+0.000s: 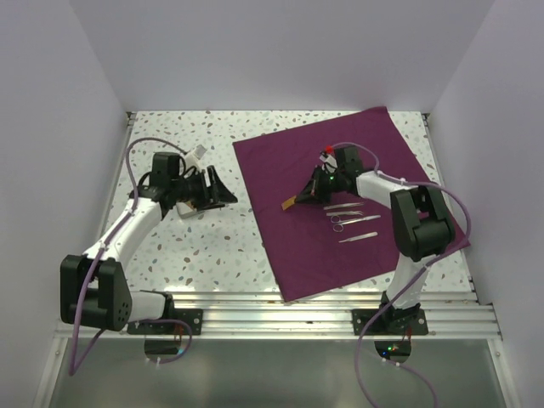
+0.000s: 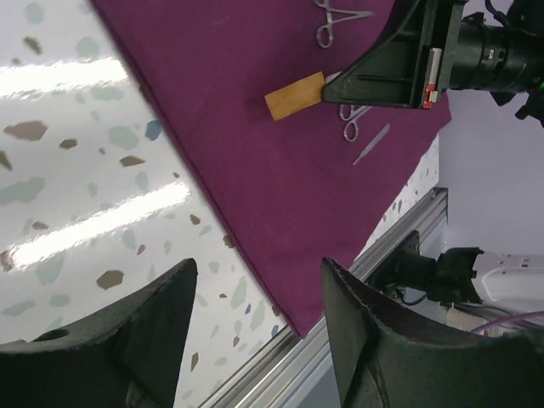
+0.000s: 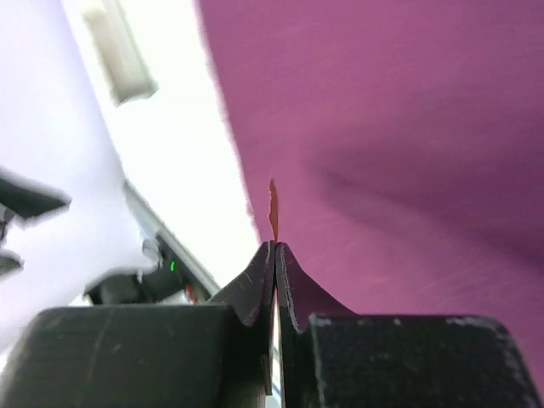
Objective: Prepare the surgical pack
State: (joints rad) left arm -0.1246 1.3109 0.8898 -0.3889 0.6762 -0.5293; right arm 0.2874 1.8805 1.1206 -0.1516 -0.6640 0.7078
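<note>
While one strip is pinched, several instruments lie.

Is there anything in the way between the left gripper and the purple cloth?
Nothing visible. Only speckled table lies between the open left gripper and the nearest edge of the purple cloth.

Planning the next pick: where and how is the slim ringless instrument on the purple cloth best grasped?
Probably mid-shaft on the slim instrument, coming straight down with the jaws closing across its narrow width: it is thin and straight and lies flat on the cloth.
</note>
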